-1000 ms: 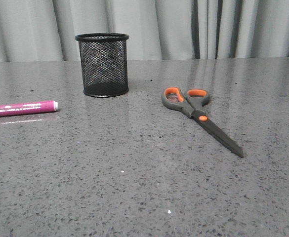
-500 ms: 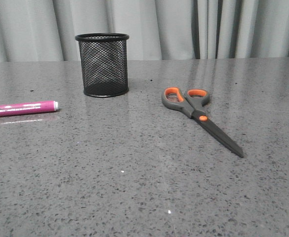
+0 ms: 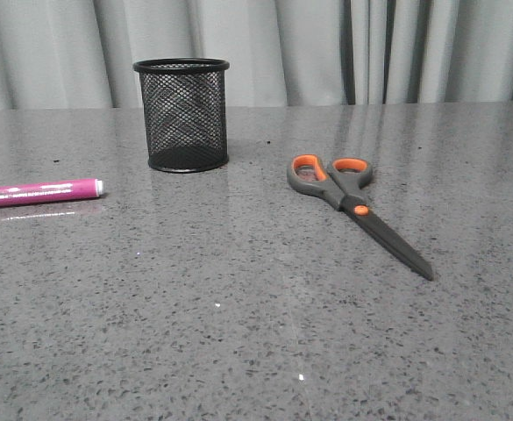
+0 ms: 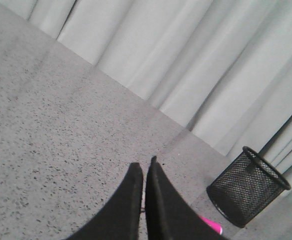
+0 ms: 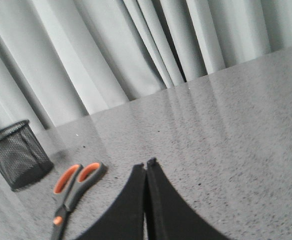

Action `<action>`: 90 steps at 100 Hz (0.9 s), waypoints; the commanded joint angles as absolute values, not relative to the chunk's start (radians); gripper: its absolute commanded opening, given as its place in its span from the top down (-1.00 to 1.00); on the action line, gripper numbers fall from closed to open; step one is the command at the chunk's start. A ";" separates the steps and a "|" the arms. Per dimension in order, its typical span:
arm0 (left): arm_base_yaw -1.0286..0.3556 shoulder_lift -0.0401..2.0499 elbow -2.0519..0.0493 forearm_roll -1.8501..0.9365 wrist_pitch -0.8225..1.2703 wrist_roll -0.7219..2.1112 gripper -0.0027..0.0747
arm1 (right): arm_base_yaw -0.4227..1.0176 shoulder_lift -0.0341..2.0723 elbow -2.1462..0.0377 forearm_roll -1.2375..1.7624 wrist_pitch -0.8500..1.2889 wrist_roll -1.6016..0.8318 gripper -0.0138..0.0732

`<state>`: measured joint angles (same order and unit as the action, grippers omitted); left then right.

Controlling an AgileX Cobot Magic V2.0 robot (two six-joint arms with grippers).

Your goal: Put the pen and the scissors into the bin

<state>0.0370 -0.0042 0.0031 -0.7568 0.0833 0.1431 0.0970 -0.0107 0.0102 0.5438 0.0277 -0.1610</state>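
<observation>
Pen (image 3: 37,192) — cut off at frame's left edge.

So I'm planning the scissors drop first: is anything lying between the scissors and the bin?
Nothing visible does. The scissors lie flat to the right of the bin, with only bare table between them. The pen lies off to the left.

black wire-mesh bin (image 3: 182,114), glossy speckled table (image 3: 238,333)

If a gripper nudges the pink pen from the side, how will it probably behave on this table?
The pen has a slim round barrel lying flat, so it would likely roll. The table looks glossy and reflective, so it may also slide easily. It seems rigid and probably light, unlikely to bend.
</observation>
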 commanded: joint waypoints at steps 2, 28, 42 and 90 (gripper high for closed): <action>0.040 -0.035 0.026 -0.810 0.041 0.136 0.98 | 0.089 -0.029 0.003 0.602 -0.029 -0.164 0.84; 0.040 0.083 -0.132 -0.708 0.182 0.136 0.98 | 0.089 0.174 -0.209 0.490 0.189 -0.164 0.79; 0.040 0.256 -0.300 -0.515 0.346 0.167 0.98 | 0.089 0.422 -0.380 0.408 0.316 -0.164 0.79; 0.038 0.644 -0.577 -0.555 0.514 0.458 0.44 | 0.089 0.819 -0.698 0.391 0.520 -0.258 0.09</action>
